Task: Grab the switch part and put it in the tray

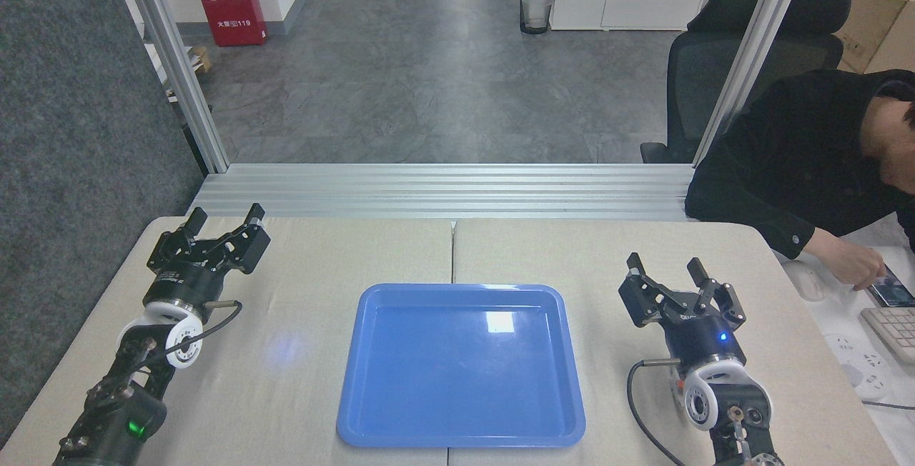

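Blue and glossy, a large shallow rectangular plastic tray (pixel 461 366) with rounded corners and a raised rim lies flat in the middle of a pale beige table (pixel 322 251), straddling the seam where two tabletop halves meet. A white patch of reflected light sits on its bare floor, and nothing rests inside it. The small switch part shows only as a bit of orange and clear beside the right gripper's wrist, which hides the rest. On the left side of the table, the robot's black left gripper (pixel 224 218) points away toward the far edge, its two fingers spread apart with nothing between them; a white ring marks the wrist behind it and a thin black cable loops beside it. On the right side, the black right gripper (pixel 665 263) also points away, fingers spread wide and empty, with a small blue light glowing on its body. Both grippers stand well apart from the tray, one on each side. Beyond the table runs a ribbed silver metal sill (pixel 443 187), then a grey floor with a red cabinet (pixel 227 0) at the far left and a small wire waste bin (pixel 536 8) farther back. At the right edge, a person in a black sleeve (pixel 786 159) leans over a neighbouring white desk, one hand (pixel 854 266) touching a phone (pixel 893 291) beside a keyboard (pixel 893 326). A black office chair (pixel 729 51) stands behind.
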Tool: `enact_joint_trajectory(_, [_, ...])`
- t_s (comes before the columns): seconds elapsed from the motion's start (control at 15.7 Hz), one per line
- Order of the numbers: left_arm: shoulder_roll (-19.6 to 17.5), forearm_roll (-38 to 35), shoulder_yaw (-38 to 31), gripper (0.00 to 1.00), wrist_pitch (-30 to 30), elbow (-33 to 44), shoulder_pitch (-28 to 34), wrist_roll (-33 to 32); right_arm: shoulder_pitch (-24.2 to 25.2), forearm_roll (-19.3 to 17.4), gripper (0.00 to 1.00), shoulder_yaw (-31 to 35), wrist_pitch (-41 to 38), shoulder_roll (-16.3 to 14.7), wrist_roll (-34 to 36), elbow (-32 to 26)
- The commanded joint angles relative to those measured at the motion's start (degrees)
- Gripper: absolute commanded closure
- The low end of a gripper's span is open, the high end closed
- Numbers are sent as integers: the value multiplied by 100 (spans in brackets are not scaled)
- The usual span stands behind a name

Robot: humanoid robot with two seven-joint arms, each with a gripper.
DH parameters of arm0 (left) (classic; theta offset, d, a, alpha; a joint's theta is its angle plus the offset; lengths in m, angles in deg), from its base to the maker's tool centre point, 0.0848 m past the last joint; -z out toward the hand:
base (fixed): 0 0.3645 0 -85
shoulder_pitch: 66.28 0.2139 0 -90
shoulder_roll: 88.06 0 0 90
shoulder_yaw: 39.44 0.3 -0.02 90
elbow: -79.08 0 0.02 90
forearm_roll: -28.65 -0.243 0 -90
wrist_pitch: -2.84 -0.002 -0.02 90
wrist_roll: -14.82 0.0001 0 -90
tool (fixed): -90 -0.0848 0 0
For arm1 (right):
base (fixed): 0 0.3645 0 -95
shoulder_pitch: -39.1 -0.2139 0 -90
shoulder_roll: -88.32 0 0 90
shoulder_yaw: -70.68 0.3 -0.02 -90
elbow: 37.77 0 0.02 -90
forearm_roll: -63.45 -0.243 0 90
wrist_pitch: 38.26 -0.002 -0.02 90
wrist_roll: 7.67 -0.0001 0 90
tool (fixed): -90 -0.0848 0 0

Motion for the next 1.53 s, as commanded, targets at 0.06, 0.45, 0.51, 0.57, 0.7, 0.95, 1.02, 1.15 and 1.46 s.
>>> enact_joint_trajectory(0.06, [0, 0, 0, 0, -3, -3, 0, -4, 201, 525, 0, -29, -14, 20, -22, 0])
enact_joint_trajectory(0.45, [0, 0, 0, 0, -3, -3, 0, -4, 1080, 774, 0, 173, -14, -683, -152, -360])
enact_joint_trajectory(0.51, [0, 0, 0, 0, -3, -3, 0, -4, 1177, 792, 0, 174, -22, -648, -179, -308])
enact_joint_trajectory(0.57, [0, 0, 0, 0, -3, -3, 0, -4, 1256, 827, 2, 174, -14, -587, -188, -151])
enact_joint_trajectory(0.7, [0, 0, -9, 0, -3, -3, 0, -4, 1301, 888, 9, 139, -14, -525, -189, 183])
enact_joint_trajectory(0.95, [0, 0, 0, 0, -3, 5, 0, -4, 1354, 897, 10, 121, 13, -507, -171, 571])
enact_joint_trajectory(1.02, [0, 0, 0, 0, -3, -3, 0, -4, 1363, 897, 12, 103, 13, -472, -171, 615])
enact_joint_trajectory(1.15, [0, 0, 0, 0, -3, -3, 0, -4, 1354, 897, 18, 95, 22, -463, -171, 790])
enact_joint_trajectory(1.46, [0, 0, 0, 0, -3, -3, 0, -4, 1284, 862, 100, 103, 48, -402, -171, 791])
